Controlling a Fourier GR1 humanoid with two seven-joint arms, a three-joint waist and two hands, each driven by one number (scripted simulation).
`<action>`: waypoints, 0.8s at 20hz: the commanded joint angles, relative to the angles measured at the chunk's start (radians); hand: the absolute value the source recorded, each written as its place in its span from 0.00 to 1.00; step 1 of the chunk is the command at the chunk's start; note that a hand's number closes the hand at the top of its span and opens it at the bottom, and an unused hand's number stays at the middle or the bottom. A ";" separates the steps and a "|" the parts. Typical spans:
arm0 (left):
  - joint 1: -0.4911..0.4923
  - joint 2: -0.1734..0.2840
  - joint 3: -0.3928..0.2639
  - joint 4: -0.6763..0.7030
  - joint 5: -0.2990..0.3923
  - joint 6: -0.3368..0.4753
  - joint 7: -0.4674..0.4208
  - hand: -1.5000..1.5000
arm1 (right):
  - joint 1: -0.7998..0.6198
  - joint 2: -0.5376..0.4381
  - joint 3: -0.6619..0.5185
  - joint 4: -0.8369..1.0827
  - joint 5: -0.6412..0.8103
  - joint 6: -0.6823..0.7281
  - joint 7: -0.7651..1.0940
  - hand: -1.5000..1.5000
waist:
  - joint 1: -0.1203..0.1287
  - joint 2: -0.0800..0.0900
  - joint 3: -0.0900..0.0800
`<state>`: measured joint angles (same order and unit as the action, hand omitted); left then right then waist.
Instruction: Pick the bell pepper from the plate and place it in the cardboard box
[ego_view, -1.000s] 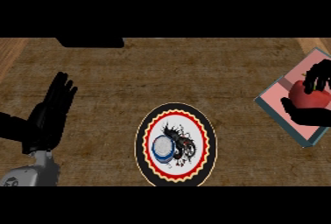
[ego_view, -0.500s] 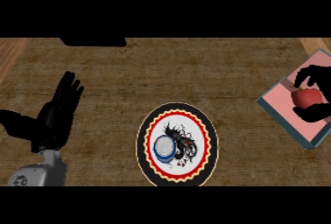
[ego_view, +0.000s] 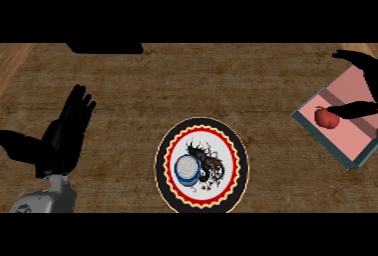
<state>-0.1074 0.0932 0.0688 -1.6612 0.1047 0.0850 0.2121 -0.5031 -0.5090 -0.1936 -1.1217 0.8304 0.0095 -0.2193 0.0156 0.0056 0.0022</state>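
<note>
Now the red bell pepper lies inside the cardboard box, on its pink floor near the corner at the box's nine o'clock side, at about three o'clock from the middle of the wooden worktop. Over the box hangs the right hand, its fingers spread and straight rather than curled; one dark digit reaches in from the pepper's three o'clock side and its tip seems to touch or just overlap the pepper, while the rest of the hand fans out toward twelve o'clock, apart from the fruit. Nothing is wrapped round the pepper.

At the worktop's centre, toward six o'clock, sits the round plate with its red and yellow scalloped rim and dark printed pattern; it carries no pepper. The left hand rests at nine o'clock, fingers straight and pointing up toward twelve, well apart from the plate, its grey forearm coming in from the lower edge.
</note>
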 joint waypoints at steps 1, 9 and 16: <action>0.007 0.013 0.005 -0.022 -0.002 -0.002 0.010 0.50 | -0.014 0.056 -0.118 0.032 -0.145 -0.128 -0.157 0.00 | -0.001 -0.001 0.002; 0.009 0.017 0.030 0.009 0.012 -0.006 -0.008 0.50 | -0.102 0.066 -0.325 0.036 -0.517 0.186 -0.039 0.00 | -0.024 -0.010 -0.001; 0.006 0.000 0.015 0.012 -0.010 0.012 -0.013 0.50 | -0.099 -0.035 -0.473 0.111 -0.731 0.342 0.044 0.00 | -0.018 -0.006 -0.002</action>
<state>-0.1024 0.1007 0.0843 -1.6628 0.1028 0.0902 0.2157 -0.5960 -0.4879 -0.5923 -1.0555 0.2043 0.2801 -0.2054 -0.0059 -0.0024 0.0004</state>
